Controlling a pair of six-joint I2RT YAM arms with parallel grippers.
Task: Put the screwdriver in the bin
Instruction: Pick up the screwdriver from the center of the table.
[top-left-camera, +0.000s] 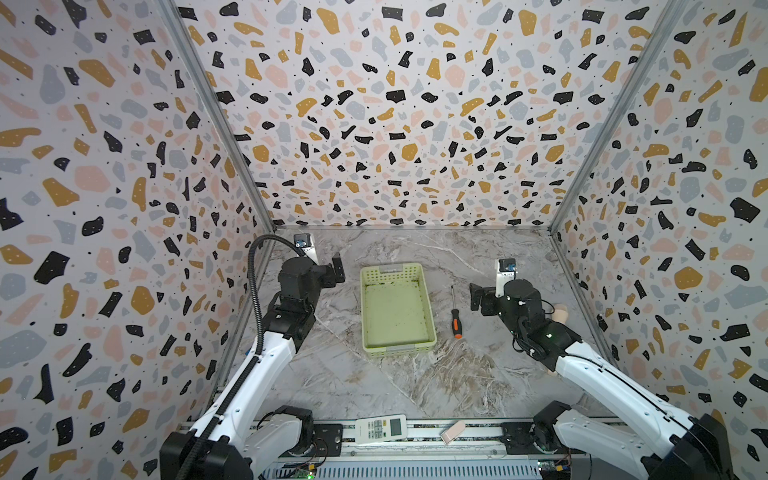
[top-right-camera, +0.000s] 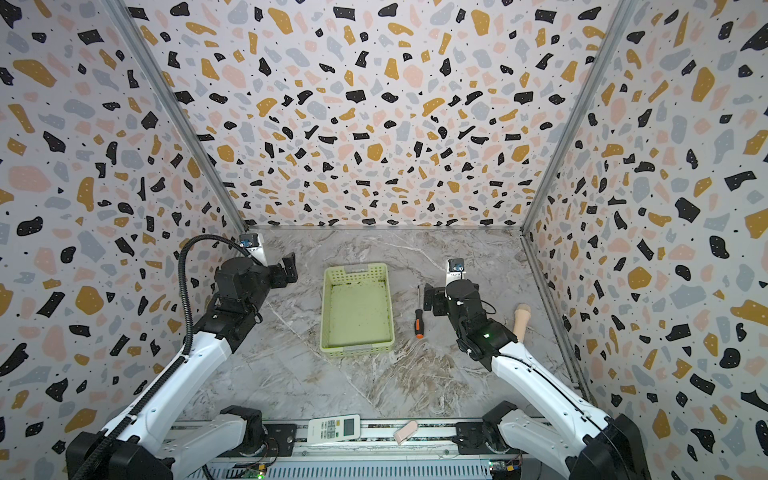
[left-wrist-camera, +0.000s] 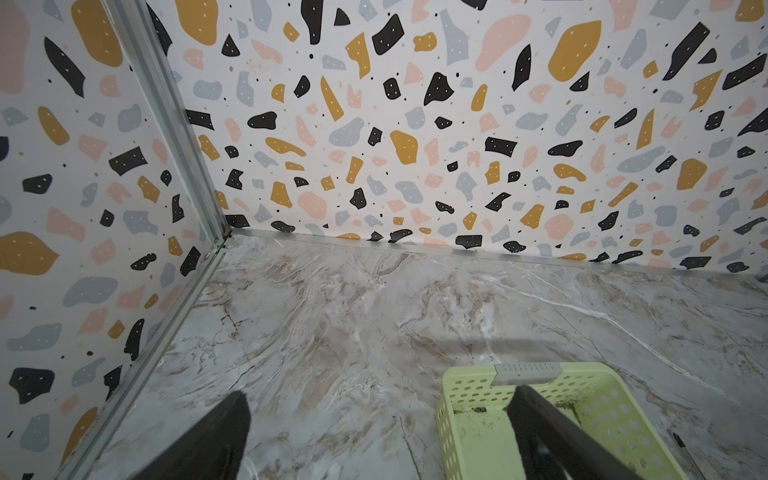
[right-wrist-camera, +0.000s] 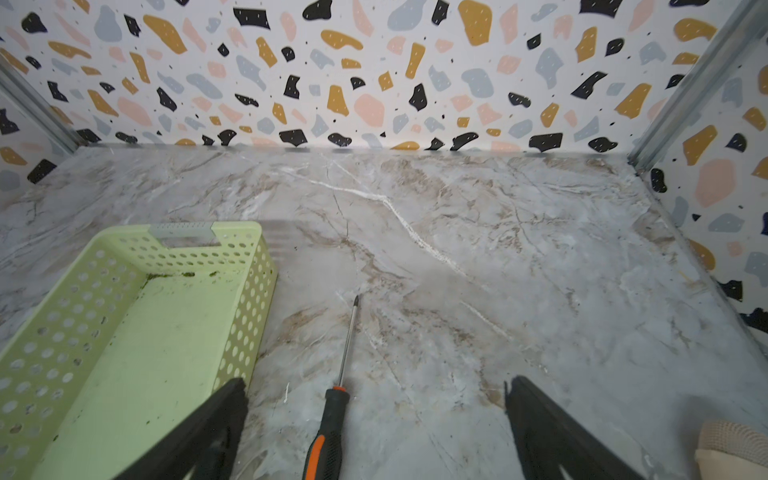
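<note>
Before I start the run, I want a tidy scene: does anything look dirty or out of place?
Dark greenish crumbs lie along the far inner edge of the bin, so it looks dirty. A remote control rests on the front rail, unrelated to the job.

Robotics lab test cell: a left arm (top-left-camera: 270, 361) and a right arm (top-left-camera: 602, 382), white with black joints, rise from a metal rail (top-left-camera: 478, 426) at the front edge of a marble-patterned bench (top-left-camera: 415, 374). Terrazzo-printed panels (top-left-camera: 399, 124) set in aluminium posts (top-left-camera: 216, 112) box in three sides. Bare circuit boards (top-left-camera: 305, 473) with lit LEDs sit below the rail, beside a slotted cable duct (top-left-camera: 415, 471).
</note>
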